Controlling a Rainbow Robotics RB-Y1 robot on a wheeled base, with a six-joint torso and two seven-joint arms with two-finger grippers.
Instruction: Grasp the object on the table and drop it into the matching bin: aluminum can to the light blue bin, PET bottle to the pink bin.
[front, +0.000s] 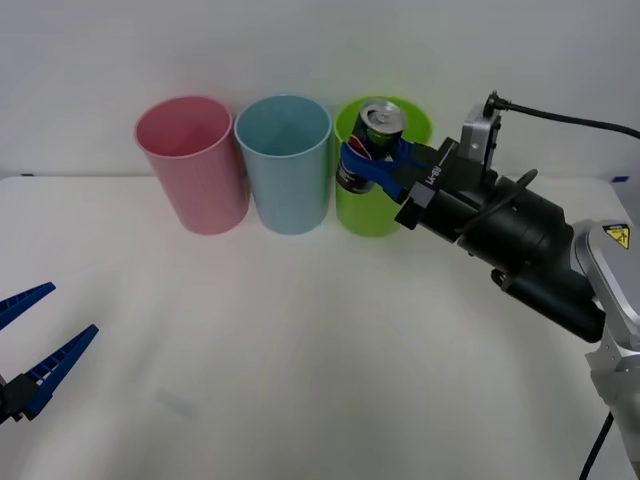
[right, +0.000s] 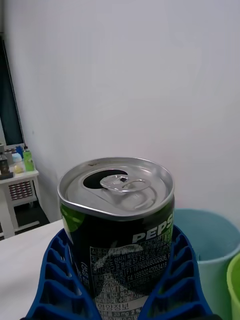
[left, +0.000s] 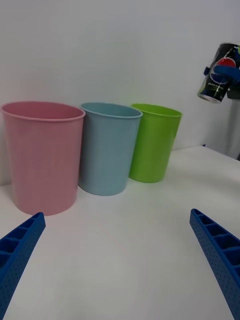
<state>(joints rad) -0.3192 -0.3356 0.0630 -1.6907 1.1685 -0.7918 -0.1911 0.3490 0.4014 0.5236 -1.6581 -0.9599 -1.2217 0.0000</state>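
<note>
Clamped on the aluminum can (front: 368, 140), the right gripper (front: 375, 160) holds it in the air in front of the green bin (front: 383, 205), beside the light blue bin (front: 285, 165) and pink bin (front: 192, 165) on the table (front: 300, 350), in the front view. Right wrist view: blue fingers (right: 55, 280) hug the can's sides, pull tab up. Left wrist view: the left gripper (left: 120, 260) hangs spread wide over the table, well short of the bins.

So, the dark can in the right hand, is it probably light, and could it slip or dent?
The can is probably light: its tab opening looks already open, so it may be empty. It could dent, since the thin wall is pinched by the right hand and its ribbed blue fingers. Its smooth wall may slip if it tilts.
</note>
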